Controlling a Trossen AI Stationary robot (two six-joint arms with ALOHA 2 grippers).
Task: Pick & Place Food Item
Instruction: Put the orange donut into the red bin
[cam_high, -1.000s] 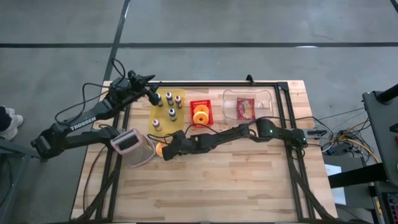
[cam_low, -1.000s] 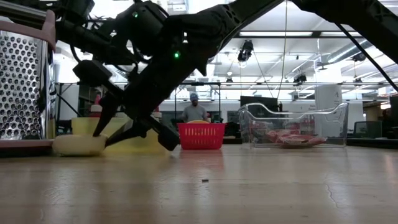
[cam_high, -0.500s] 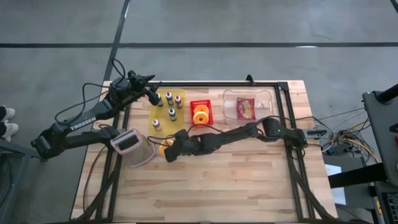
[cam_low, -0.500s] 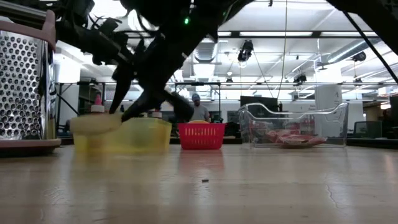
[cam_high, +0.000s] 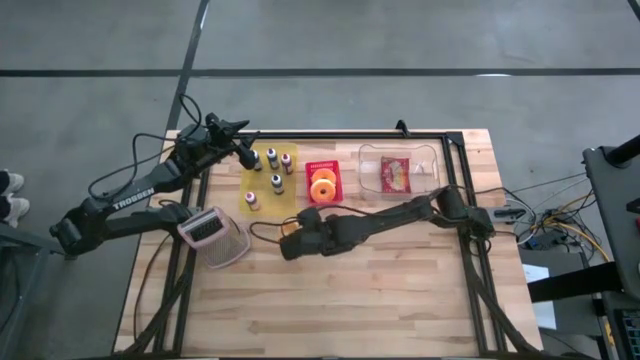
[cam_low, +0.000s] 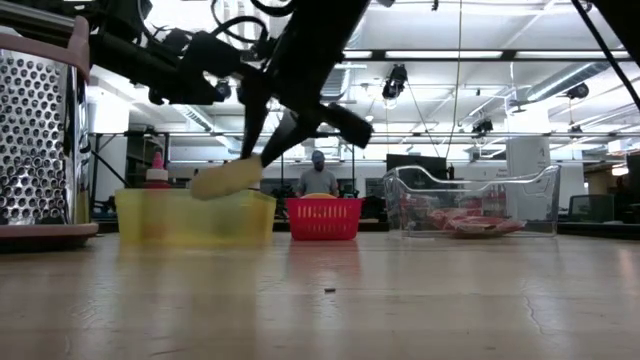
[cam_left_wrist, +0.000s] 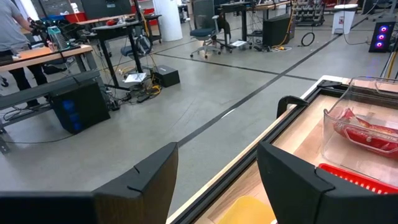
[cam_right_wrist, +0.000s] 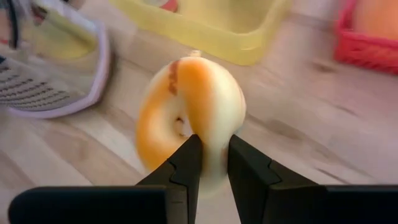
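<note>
A pale yellow and orange doughnut (cam_right_wrist: 186, 118) hangs in the air with my right gripper (cam_right_wrist: 211, 155) shut on it. In the low view the doughnut (cam_low: 228, 178) floats above the table in front of the yellow tray (cam_low: 195, 215). From above, my right gripper (cam_high: 287, 240) is at the table's middle left, between the grater (cam_high: 212, 236) and the red basket (cam_high: 323, 181). My left gripper (cam_left_wrist: 217, 180) stands open and holds nothing, high over the table's far left corner (cam_high: 243, 150). My right gripper pinches the doughnut's ring at the part nearest the gripper (cam_right_wrist: 210, 144) between its two fingers. The fingers (cam_low: 262, 150) slant downward from the table's right side. The doughnut is lifted clear of the table, tilted, and sticks out beyond the fingertips.
The yellow tray (cam_high: 268, 175) holds several small bottles. The red basket holds two more orange doughnuts (cam_high: 322, 186). A clear container (cam_high: 400, 170) with a red packet sits at the far right. A black frame (cam_high: 450, 190) runs round the work area.
My right gripper has risen and drawn back from beside the grater toward the table's right, pointing more steeply down. The doughnut, which lay on the table by the grater, is now lifted clear and carried along.
</note>
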